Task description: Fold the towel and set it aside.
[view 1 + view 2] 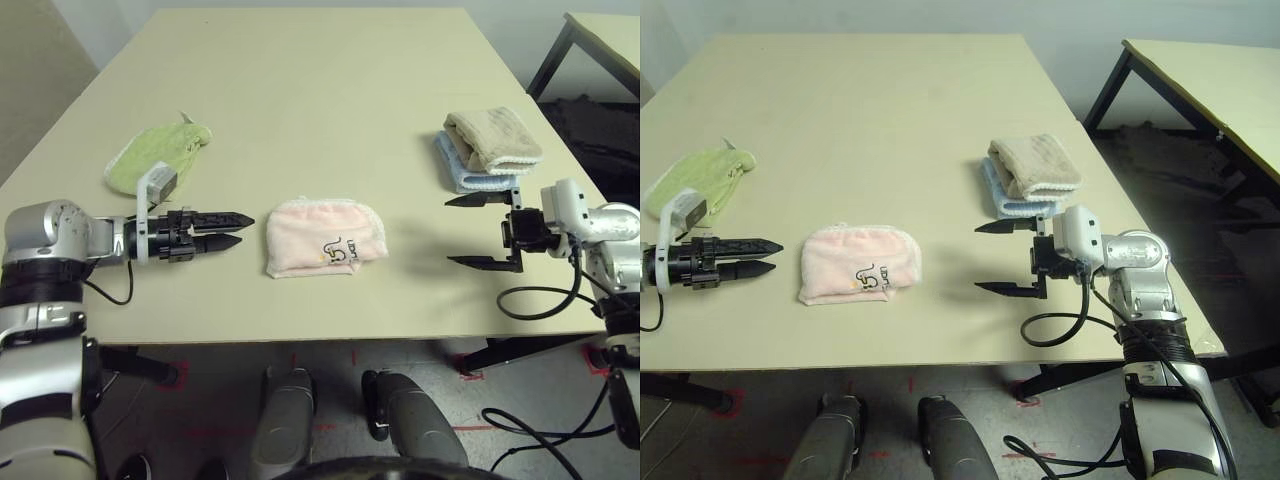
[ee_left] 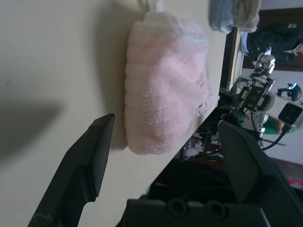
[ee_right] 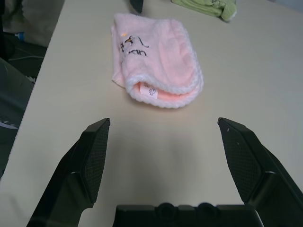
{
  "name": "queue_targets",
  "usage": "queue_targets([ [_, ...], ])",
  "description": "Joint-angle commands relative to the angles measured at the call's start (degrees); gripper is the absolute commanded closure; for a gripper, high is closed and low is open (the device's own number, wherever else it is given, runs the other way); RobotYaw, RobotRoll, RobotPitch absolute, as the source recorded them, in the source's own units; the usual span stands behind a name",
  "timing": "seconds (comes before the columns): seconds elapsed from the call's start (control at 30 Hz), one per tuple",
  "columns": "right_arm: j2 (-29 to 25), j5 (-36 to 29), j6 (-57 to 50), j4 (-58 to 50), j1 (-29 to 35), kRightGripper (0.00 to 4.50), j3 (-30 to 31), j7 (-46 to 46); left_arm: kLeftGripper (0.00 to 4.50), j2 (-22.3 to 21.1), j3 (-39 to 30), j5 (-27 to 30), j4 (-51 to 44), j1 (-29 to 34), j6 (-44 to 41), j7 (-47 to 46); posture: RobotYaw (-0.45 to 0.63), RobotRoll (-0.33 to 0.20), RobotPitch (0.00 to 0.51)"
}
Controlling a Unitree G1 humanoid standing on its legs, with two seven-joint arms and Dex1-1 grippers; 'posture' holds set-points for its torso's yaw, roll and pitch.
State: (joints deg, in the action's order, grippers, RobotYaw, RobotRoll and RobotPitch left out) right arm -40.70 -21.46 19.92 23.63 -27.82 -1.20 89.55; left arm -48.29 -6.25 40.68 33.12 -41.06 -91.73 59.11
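Centre of desk (image 1: 300,90), lower middle of frame: towel (image 1: 323,236) lies folded into compact pad, lettering up, near front edge. Your left tool (image 1: 228,229) just left of it, fingers apart, empty. Your right tool (image 1: 468,231) well right of it, spread wide, empty. Green cloth (image 1: 150,155) upper left; folded beige and blue towels (image 1: 490,148) upper right. Towel looks soft, light, floppy, likely to unfold if lifted by one layer. Pinch all layers at folded edge, or take both ends, when you set it aside.
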Motion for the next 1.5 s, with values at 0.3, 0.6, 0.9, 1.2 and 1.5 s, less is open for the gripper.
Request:
queue_targets([
  [0.3,-1.6,1.2,-1.6,-6.0,3.0,0.00,1.1,-2.8,0.03,8.2,-2.5,-4.0,13.6,-4.5,2.4,-10.7,0.00,0.000,0.154],
  [0.6,-1.7,1.1,-3.3,-6.8,3.2,0.00,1.2,-3.5,0.03,13.7,-4.4,-6.4,19.3,-9.0,4.0,-13.5,0.00,0.000,0.159],
  [0.9,-1.4,1.1,-4.1,-6.9,3.0,0.00,1.2,-4.3,0.03,16.9,-0.4,-6.1,16.6,-9.1,-0.2,-11.6,0.00,0.000,0.161],
  [1.2,-1.2,1.5,-4.2,-6.8,3.3,0.00,1.0,-5.0,2.25,16.3,8.2,-3.9,14.2,-8.2,-0.8,-6.9,0.00,0.000,0.160],
  [1.5,-1.3,1.5,-4.4,-6.7,3.9,0.00,0.8,-5.5,4.48,14.9,9.4,-3.3,14.1,-9.3,0.2,-3.9,-0.01,0.000,0.158],
])
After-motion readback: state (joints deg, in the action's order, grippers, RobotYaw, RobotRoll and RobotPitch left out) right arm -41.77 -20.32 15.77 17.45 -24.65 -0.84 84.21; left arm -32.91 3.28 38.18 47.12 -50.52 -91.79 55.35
